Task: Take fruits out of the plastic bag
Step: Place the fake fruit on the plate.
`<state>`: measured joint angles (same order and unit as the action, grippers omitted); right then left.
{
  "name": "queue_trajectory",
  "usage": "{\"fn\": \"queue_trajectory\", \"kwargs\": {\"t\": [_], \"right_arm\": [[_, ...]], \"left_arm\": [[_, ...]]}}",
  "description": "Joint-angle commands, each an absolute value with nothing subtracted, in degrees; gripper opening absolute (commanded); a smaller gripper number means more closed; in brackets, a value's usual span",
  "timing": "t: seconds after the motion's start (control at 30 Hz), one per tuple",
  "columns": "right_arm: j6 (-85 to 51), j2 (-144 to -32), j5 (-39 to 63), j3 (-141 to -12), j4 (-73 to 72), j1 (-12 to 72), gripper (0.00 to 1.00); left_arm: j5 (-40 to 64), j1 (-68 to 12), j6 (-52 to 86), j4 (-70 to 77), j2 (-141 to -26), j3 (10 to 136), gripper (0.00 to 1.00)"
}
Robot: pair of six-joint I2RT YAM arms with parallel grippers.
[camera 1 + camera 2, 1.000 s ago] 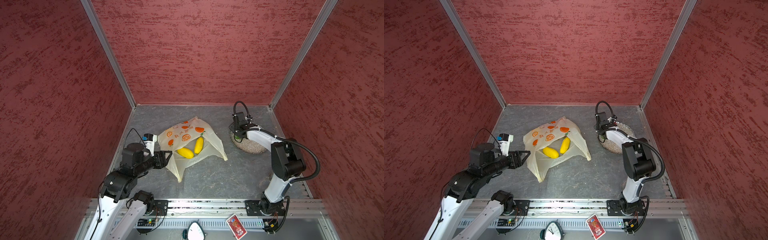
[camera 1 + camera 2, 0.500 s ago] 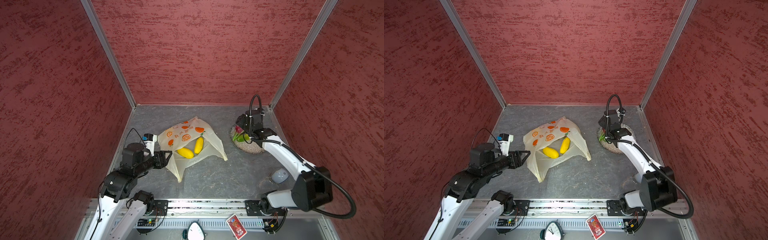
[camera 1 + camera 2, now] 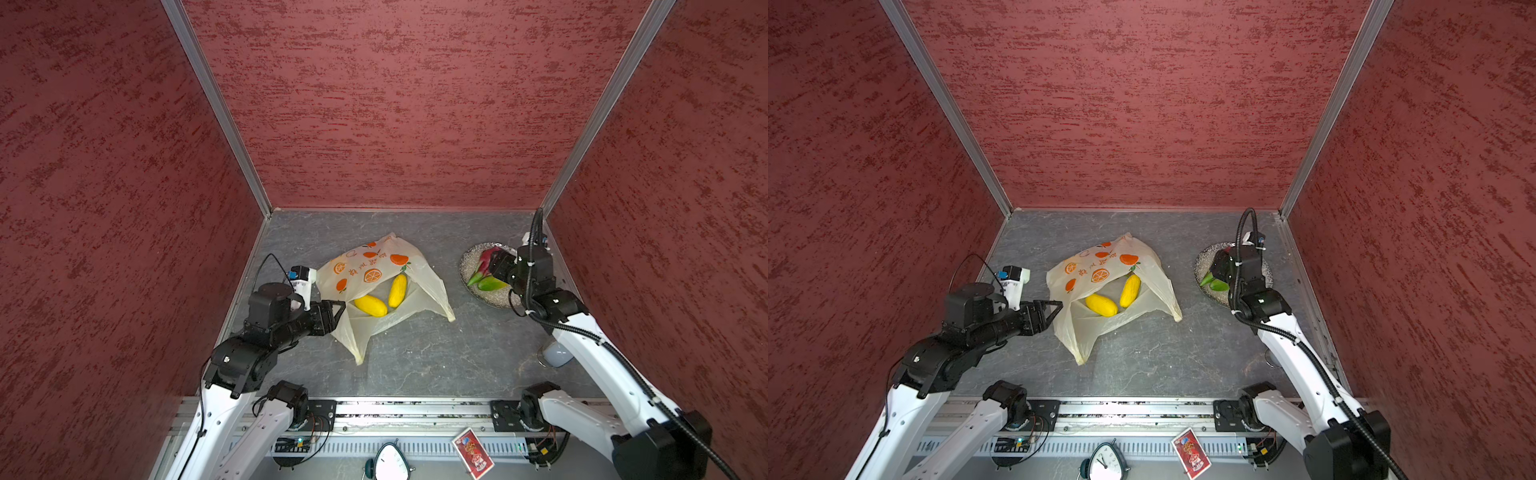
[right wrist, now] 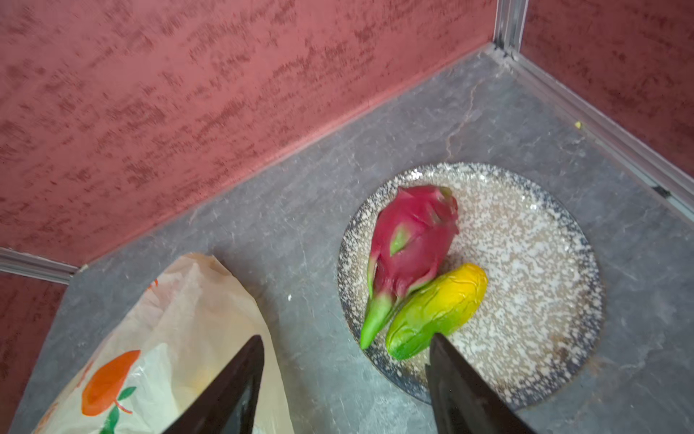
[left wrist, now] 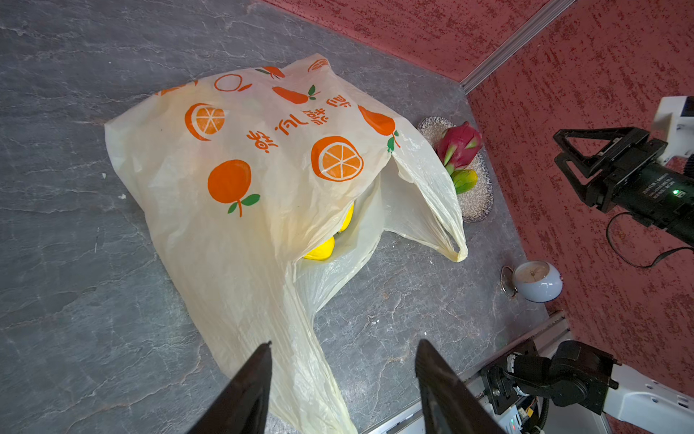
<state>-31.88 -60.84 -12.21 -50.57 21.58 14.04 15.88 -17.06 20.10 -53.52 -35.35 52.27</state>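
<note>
The thin translucent pale-yellow plastic bag [image 3: 374,270] printed with orange fruits and lettering lies crumpled near the middle of the grey stone-patterned tabletop [image 3: 436,357], its mouth gaping toward the robot. Two smooth yellow oblong mangoes sit inside that mouth on the lower film, one lying crosswise [image 3: 370,305] and one [image 3: 397,289] angled beside it with their near ends almost meeting. The left gripper [image 5: 345,342] is at the bag's left edge with its black fingers spread wide. A loose fold of plastic runs down between them but is not clamped, so it grasps nothing. Well to the right of the bag, by the side wall, sits the round speckled grey plate [image 4: 525,263]. It carries a pink dragon fruit with green tips [image 4: 413,240] and a green-yellow mango [image 4: 435,312] lying side by side and touching. The right gripper [image 4: 346,337] hangs over the plate's bag-side rim with its jaws parted and empty. One finger [image 4: 450,375] is just above the mango's green end, though whether it touches I cannot tell. A small white rounded cup [image 5: 537,282] stands on the table nearer the robot than the plate.
</note>
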Motion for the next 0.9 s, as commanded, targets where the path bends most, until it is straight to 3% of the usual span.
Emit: {"fn": "queue_trajectory", "kwargs": {"t": [0.0,0.07,0.27,0.53,0.87], "right_arm": [[-29.8,-67.5,-5.1,-55.9,26.8,10.0,0.76],[-29.4,-73.8,-3.4,-60.5,29.4,7.8,0.85],[-32.1,-91.4,-6.1,-75.7,38.8,3.7,0.94],[-36.5,-104.5,-2.0,-85.4,42.9,0.4,0.94],[-39.7,-109.2,0.3,-83.4,41.4,0.4,0.94]], "left_arm": [[14.9,-17.5,20.0,-53.2,-35.4,51.7,0.61],[14.6,-17.6,20.0,-53.3,-35.3,51.7,0.61],[13.4,-18.8,20.4,-53.7,-34.7,51.7,0.61],[12.0,-20.7,20.7,-54.0,-34.2,51.8,0.61],[12.3,-20.8,20.6,-53.9,-34.2,51.8,0.61]]}}
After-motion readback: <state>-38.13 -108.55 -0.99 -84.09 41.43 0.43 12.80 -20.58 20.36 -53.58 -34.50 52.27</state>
